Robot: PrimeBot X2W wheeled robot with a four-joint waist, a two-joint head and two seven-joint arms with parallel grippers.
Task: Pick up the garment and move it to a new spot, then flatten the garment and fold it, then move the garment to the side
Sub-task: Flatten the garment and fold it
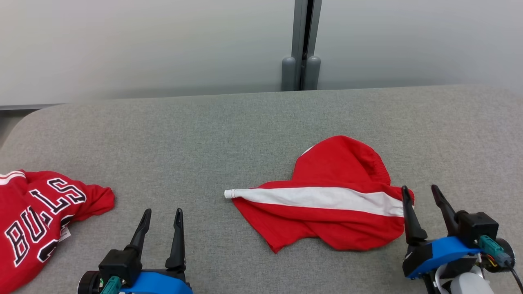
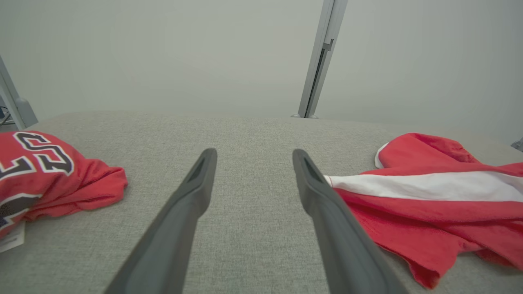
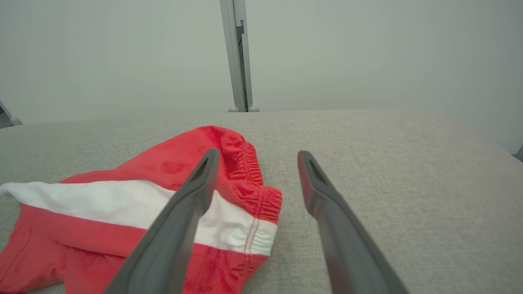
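Note:
The garment (image 1: 327, 204) is a pair of red shorts with a broad white stripe, lying crumpled on the grey padded table (image 1: 229, 130), right of centre. My right gripper (image 1: 420, 188) hovers open at the shorts' right end, by the elastic waistband (image 3: 249, 179); its left finger overlaps the cloth (image 3: 81, 232) in the right wrist view. My left gripper (image 1: 162, 212) is open and empty near the front edge, left of the shorts. In the left wrist view the left gripper (image 2: 254, 153) points over bare table, with the shorts (image 2: 429, 212) to its right.
A red Bulls jersey (image 1: 41, 216) lies bunched at the table's left front; it also appears at the left of the left wrist view, jersey (image 2: 49, 175). Behind the table stands a pale wall with a grey vertical post (image 1: 301, 49). Bare table stretches between the two garments.

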